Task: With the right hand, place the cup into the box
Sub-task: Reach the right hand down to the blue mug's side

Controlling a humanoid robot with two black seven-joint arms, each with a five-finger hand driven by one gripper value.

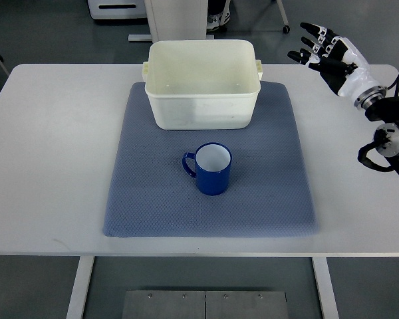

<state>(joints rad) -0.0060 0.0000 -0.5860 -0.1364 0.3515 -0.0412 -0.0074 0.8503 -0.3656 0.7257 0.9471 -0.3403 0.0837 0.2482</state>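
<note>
The blue mug [213, 169] stands on the gray mat [146, 199], near the white tub [203, 109]. The right hand [327, 52] (fingers spread, holding nothing) is far off.

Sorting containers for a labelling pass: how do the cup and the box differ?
The cup is blue, round, with a side handle; the box is cream, rectangular and much larger. The cup stands nearer the camera, the box behind it. Both are open-topped, upright, empty and on the mat.

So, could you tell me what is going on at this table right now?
Nothing is being held yet. The right hand hovers open above the table's far right corner. The blue cup stands upright on the grey mat, handle pointing left, just in front of the empty white box.
</note>
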